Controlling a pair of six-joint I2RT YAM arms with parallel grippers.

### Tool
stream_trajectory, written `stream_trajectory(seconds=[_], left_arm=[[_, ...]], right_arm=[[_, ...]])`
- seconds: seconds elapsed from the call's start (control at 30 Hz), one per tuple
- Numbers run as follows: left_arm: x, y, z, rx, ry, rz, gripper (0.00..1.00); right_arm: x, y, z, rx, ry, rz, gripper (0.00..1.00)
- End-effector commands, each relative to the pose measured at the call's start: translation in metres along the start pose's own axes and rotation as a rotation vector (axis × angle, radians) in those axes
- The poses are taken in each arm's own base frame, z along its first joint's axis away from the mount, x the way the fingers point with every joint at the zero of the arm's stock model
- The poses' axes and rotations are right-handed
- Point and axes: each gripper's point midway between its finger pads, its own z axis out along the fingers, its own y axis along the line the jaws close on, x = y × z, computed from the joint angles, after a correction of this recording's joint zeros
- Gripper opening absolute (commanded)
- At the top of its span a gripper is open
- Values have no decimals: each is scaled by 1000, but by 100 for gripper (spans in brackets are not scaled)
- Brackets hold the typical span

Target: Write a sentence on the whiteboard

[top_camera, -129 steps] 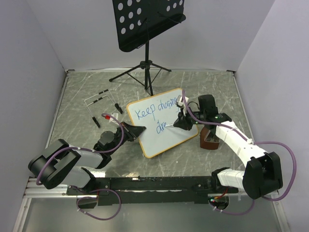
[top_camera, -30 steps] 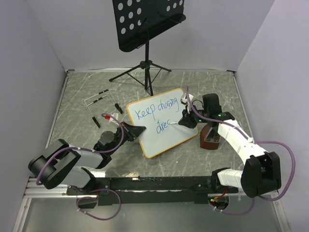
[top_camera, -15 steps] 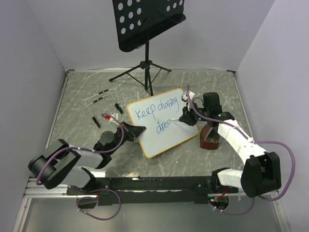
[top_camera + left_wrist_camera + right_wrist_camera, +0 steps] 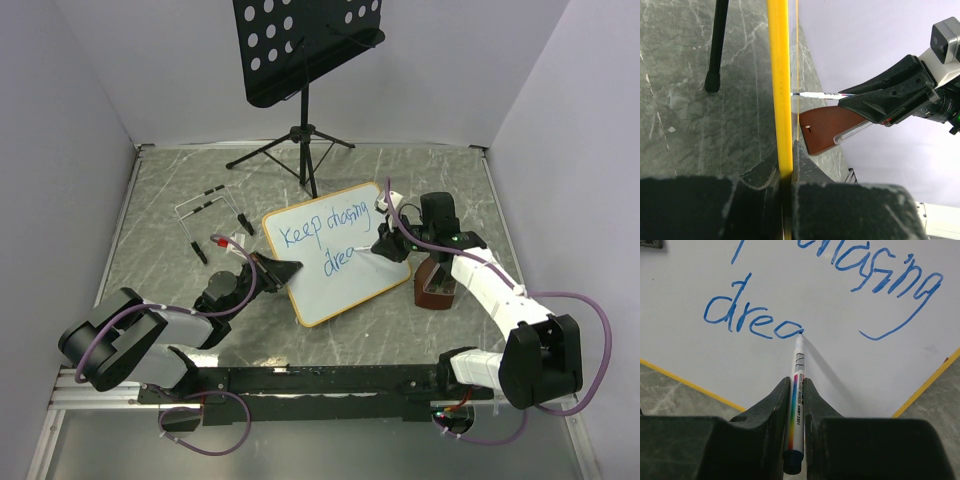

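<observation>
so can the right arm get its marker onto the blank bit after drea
Probably yes: the right pincer holds the marker tip on the whiteboard right at the end of the sentence, and the white beyond it looks bare.

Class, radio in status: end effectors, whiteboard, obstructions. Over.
Left end effector shut on whiteboard frame. Right end effector shut on marker, tip at "drea". Sentence unfinished. Brown block beside board.

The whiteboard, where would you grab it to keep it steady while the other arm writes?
By its thin wooden frame at the edge nearest the left arm, coming in from that side. The whiteboard is a slim flat panel, so jaws can pinch both faces, as the left gripper does, leaving the lettering clear for the marker.
</observation>
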Motion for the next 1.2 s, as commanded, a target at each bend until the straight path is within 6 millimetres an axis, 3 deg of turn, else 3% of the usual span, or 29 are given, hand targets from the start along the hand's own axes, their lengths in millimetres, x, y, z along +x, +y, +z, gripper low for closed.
stream_trajectory(seconds=[0.0, 0.3, 0.73, 1.17], left_arm=[[-13, -36, 3, 144, -42, 66, 1], [-13, -37, 3, 149, -45, 66, 1], [-13, -36, 2, 151, -46, 61, 1], [-12, -35, 2, 150, -44, 61, 1]], right_arm=[[1, 7, -9, -23, 18, -30, 0], [2, 4, -13, 5, 23, -24, 0], [-28, -16, -12, 65, -63, -26, 0], [-10, -16, -6, 53, -10, -1, 0]])
